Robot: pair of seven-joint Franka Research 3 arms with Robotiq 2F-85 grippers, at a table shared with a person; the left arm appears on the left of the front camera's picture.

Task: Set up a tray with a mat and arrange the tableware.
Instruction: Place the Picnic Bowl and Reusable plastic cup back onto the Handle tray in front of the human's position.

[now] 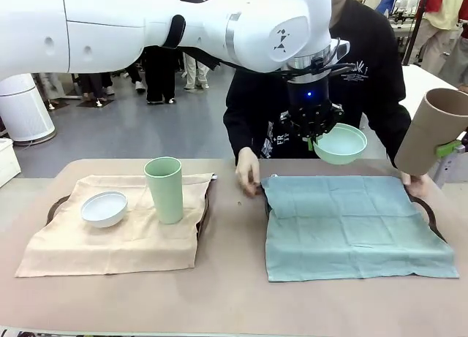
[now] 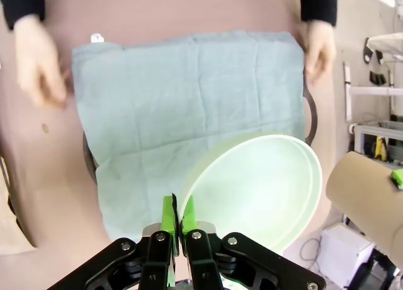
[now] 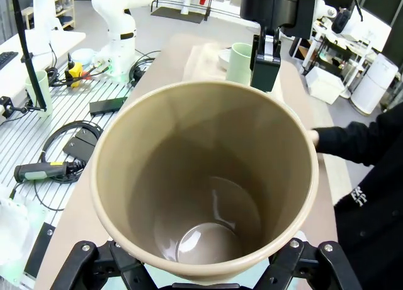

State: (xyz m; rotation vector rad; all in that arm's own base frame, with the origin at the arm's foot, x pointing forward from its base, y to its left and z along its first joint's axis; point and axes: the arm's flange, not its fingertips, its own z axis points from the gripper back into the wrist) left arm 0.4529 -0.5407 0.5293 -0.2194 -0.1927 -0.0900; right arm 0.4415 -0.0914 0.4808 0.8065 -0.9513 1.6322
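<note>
My left gripper [image 1: 316,137] hangs above the teal mat [image 1: 351,224], shut on the rim of the mint green bowl [image 1: 341,144]. The left wrist view has the green pads [image 2: 169,213] pinching that bowl's [image 2: 258,189] rim over the mat [image 2: 189,107]. At the far right my right gripper [image 1: 446,150] is shut around the tan-brown cup [image 1: 431,131], held tilted in the air. The cup's [image 3: 201,177] open mouth faces the right wrist camera. The white bowl [image 1: 104,208] and the pale green cup [image 1: 164,189] stand on the beige mat [image 1: 117,238] at the left.
A person at the far side has one hand [image 1: 248,178] at the teal mat's left corner and the other [image 1: 415,182] at its right corner. Dark tray rims show under both mats [image 1: 433,214] [image 1: 55,205]. Bare table lies between the two trays.
</note>
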